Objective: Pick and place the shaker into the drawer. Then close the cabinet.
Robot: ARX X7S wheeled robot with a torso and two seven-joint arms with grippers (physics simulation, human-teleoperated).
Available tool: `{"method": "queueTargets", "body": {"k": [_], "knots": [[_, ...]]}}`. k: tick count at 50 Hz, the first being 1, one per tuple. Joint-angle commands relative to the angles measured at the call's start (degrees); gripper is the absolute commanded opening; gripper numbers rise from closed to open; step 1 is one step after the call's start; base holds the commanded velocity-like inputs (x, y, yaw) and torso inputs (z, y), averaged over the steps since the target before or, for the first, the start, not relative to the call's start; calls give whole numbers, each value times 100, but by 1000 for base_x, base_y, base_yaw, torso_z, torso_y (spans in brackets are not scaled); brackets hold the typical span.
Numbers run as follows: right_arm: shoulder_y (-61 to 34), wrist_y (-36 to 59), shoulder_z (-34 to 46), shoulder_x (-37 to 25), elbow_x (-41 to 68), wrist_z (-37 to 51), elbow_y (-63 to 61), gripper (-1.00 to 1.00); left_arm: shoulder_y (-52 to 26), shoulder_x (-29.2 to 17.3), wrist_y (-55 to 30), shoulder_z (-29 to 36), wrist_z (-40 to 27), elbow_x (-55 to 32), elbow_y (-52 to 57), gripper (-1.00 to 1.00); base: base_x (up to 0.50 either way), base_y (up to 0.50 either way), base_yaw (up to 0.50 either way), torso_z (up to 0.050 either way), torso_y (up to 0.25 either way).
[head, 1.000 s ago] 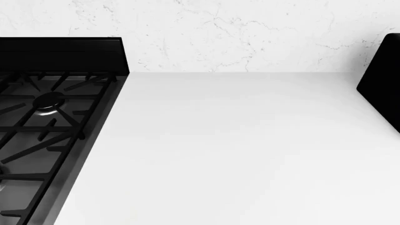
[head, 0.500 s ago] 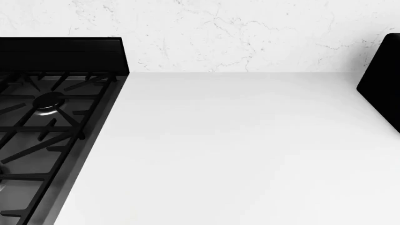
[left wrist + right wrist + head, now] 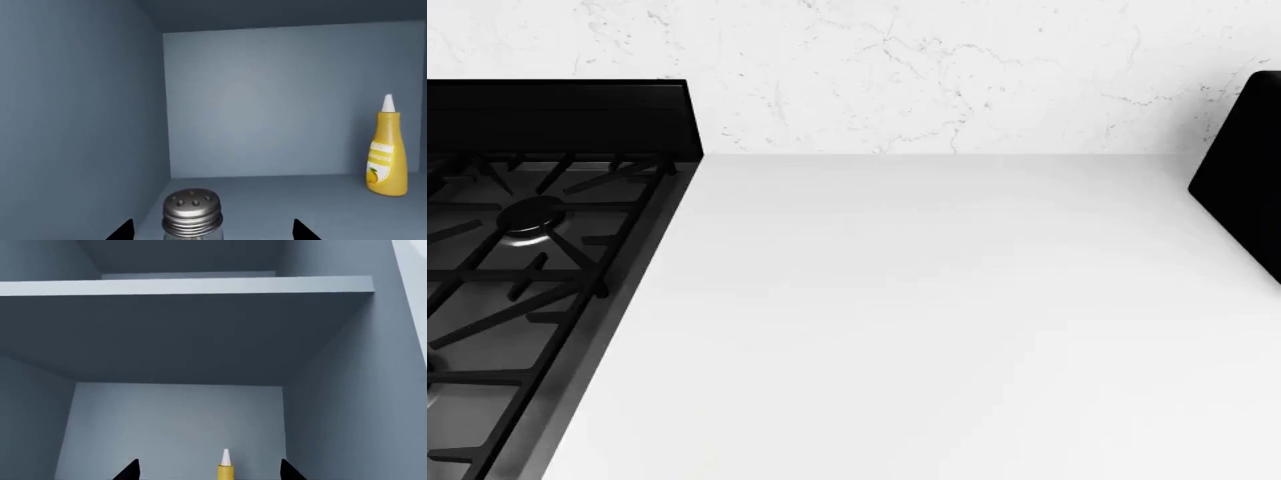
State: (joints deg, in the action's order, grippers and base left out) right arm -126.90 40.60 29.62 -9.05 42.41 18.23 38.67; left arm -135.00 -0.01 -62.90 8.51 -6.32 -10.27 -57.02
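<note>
The shaker [image 3: 193, 210], with a silvery ribbed top pierced by dark holes and a clear body, stands on the flat floor of a blue-grey cabinet compartment [image 3: 280, 100]. My left gripper [image 3: 213, 234] is open. Its two dark fingertips [image 3: 125, 231] stand wide apart on either side of the shaker without touching it. My right gripper [image 3: 208, 473] is open and empty, facing the same kind of compartment under a shelf [image 3: 187, 287]. No wide shallow drawer shows in any view. Neither gripper shows in the head view.
A yellow squeeze bottle [image 3: 386, 150] stands near the compartment's back wall; its white tip [image 3: 225, 460] shows between my right fingertips, farther off. The head view shows a white counter [image 3: 934, 320], a black stove [image 3: 521, 260] at left and a black coffee machine [image 3: 1248, 170] at the right edge.
</note>
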Motion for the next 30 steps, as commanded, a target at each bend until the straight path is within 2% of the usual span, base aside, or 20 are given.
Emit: {"method": "queueTargets", "body": {"k": [1,22,30], "knots": [[24,-28,15,-11,-12,-25,16,100,0,0,259,98,-47,-134,-346,100,0,0,0,0,0],[145,-6,9,-89,32,8,-119,100,0,0,878,469,-174,-444,-1118,100,0,0,0,0,0],[179,6,17,-133,36,9,-161,100,0,0,1178,1064,-177,-793,-1400,100,0,0,0,0,0]]}}
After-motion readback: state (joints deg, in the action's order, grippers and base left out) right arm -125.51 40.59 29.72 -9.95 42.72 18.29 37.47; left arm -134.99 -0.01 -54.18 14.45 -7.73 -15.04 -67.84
